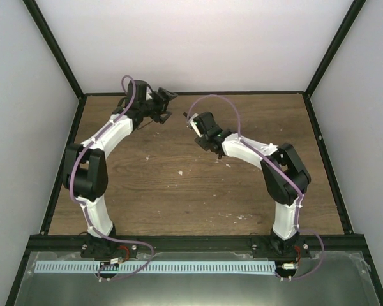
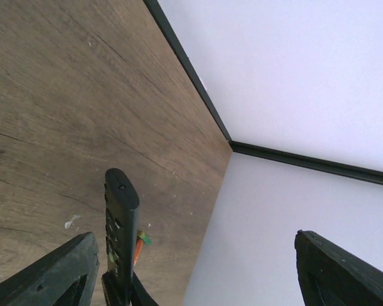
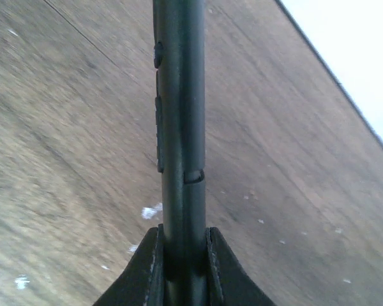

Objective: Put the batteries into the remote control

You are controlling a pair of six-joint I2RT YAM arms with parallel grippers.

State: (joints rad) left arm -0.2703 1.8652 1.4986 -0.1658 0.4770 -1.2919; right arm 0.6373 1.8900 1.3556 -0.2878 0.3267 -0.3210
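The remote control [image 3: 180,115] is a slim black bar seen edge-on, and my right gripper [image 3: 183,233] is shut on its lower end. In the left wrist view the remote [image 2: 120,229] stands up from that grip, buttons facing left. One battery [image 2: 140,244], orange with a green end, shows just behind the remote's right edge; I cannot tell whether it touches the remote. My left gripper [image 2: 195,255] is wide open and empty, and the remote stands near its left finger [image 2: 57,274]. In the top view the left gripper [image 1: 165,102] is at the far back and the right gripper [image 1: 201,127] is just right of it.
Pale chips of wood [image 1: 180,172] dot the brown table. White walls with a black frame [image 1: 198,93] close the back and both sides. A metal trough with a white slotted strip [image 1: 153,267] runs along the near edge behind the arm bases.
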